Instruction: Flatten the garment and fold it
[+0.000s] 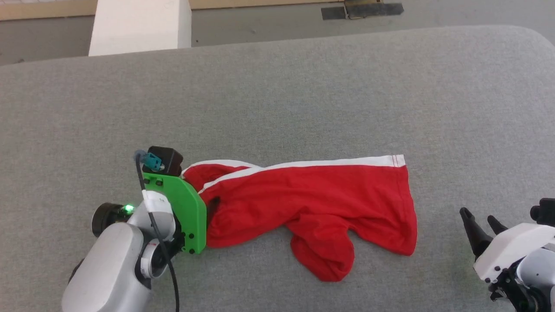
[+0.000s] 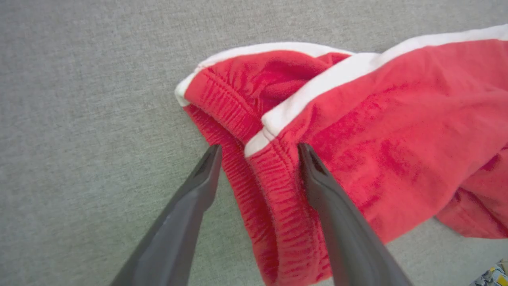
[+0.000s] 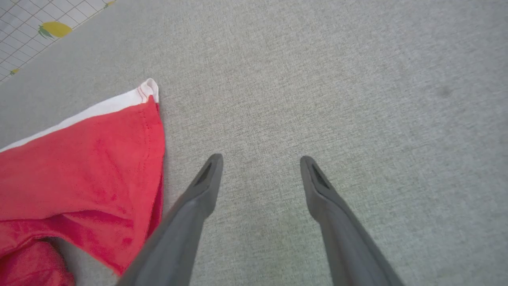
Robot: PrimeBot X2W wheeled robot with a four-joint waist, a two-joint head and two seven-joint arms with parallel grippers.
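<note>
One garment (image 1: 312,203), waistband edge (image 2: 274,167) between left pincer (image 2: 258,146)

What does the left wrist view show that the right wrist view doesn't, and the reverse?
Left wrist view: the shorts' ribbed waistband, bunched and gaping, with the open left gripper astride it, one finger over the grey surface, the other over red fabric.
Right wrist view: a leg's hem corner with its white band, the open right gripper over the bare grey surface beside the shorts and apart from them, and a lemon-print sheet at the top left corner.
Both: red shorts with a white stripe on the grey surface.
</note>
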